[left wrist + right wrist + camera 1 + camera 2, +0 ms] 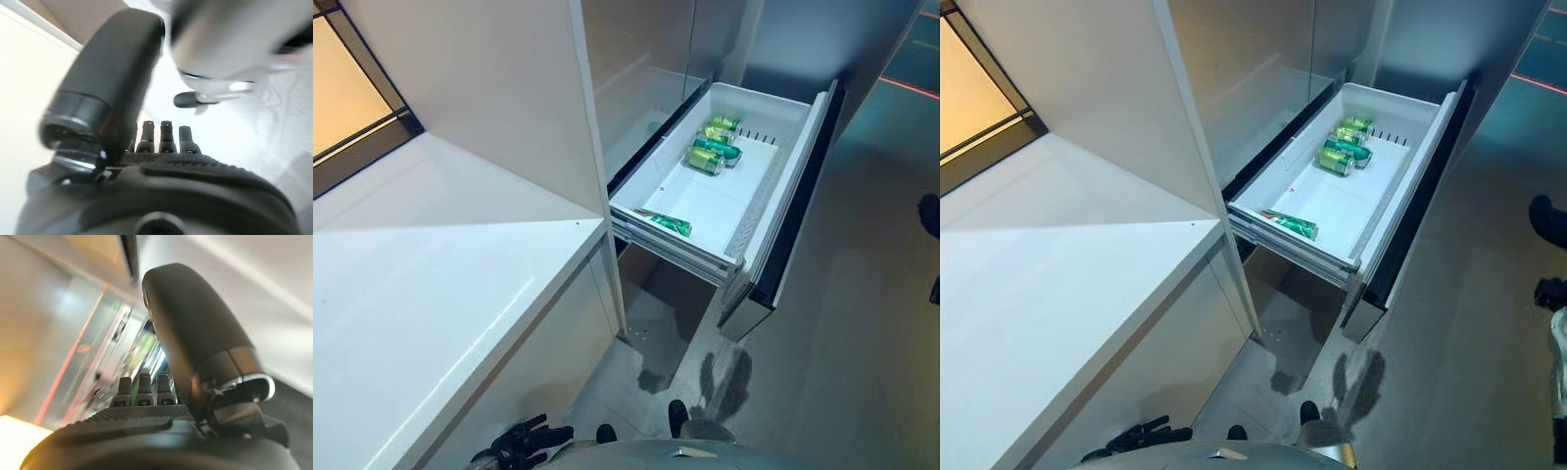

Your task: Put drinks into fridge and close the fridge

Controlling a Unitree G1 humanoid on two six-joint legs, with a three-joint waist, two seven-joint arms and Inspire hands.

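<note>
Green cans (713,147) are lying in the open fridge drawer (759,211), upper right; both left hand (161,142) and right hand (142,387) are hanging open, holding nothing

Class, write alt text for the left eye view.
An open white fridge drawer holds several green cans at its far end and a green can nearer. A white counter stands left; the left hand hangs low, holding nothing.

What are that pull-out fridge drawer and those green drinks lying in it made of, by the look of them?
The drawer looks like smooth white moulded plastic: rounded corners and a soft sheen. The green cans at its far end seem to be thin metal, judging by their shiny silvery ends. What the green can nearer the front is made of is unclear.
</note>
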